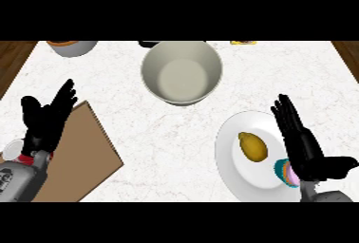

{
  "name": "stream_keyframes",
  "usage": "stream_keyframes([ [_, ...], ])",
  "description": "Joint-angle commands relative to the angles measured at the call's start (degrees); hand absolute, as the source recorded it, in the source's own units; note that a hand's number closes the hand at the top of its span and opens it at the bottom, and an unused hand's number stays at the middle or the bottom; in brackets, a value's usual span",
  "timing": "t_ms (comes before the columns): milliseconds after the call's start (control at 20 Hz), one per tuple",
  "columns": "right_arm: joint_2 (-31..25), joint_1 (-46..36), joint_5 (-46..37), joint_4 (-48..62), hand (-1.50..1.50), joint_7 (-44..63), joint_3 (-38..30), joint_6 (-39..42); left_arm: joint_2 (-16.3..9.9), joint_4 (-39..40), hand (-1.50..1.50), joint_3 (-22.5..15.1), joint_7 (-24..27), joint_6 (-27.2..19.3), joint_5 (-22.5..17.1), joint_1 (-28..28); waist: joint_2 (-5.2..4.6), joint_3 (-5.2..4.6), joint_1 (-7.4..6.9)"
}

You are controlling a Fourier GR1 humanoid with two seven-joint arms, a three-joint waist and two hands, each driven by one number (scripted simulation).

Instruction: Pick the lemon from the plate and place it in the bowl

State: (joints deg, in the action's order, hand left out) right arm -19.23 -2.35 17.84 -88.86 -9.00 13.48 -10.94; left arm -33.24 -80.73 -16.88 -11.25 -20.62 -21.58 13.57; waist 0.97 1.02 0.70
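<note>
yellow lemon on white plate, beige bowl bare

The lemon lies on the white plate; the right hand hovers open just beside it. The grey bowl stands well apart; the left hand rests open over a brown board.

A white counter with faint marbled veins filled most of the view. Dark wooden floor showed past its far left and far right corners. A brown board lay flat on the near left part of the counter, one corner pointing right. The light was even, with soft shadows.
</note>
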Motion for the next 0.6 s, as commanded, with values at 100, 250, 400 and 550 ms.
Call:
stream_keyframes([
  [100, -5.2, -2.5, -4.7, 0.3, 1.50, 1.5, 8.5, 10.9, 4.6, -4.1, 0.00, -2.1, 2.6, -1.1, 2.1, 2.3, -0.94, -1.02, -1.39],
  [250, -12.3, -3.9, -9.2, -0.2, 1.50, 2.6, 16.5, 21.8, 7.3, -6.0, 0.00, -3.0, 7.8, -0.6, 2.4, 2.4, -0.98, -1.18, -2.95],
  [400, -7.4, 0.2, -20.2, -0.5, -1.50, -8.5, 6.9, -2.1, 9.5, -5.6, 0.00, -3.2, 9.5, -1.3, 2.1, -1.0, -0.67, -0.99, 0.25],
  [550, -0.6, 5.9, -10.6, -1.9, -1.50, -18.6, 7.3, 2.3, 11.4, -4.1, 0.00, -3.6, 10.0, -2.4, 3.3, 0.1, -0.89, -0.93, 0.43],
])
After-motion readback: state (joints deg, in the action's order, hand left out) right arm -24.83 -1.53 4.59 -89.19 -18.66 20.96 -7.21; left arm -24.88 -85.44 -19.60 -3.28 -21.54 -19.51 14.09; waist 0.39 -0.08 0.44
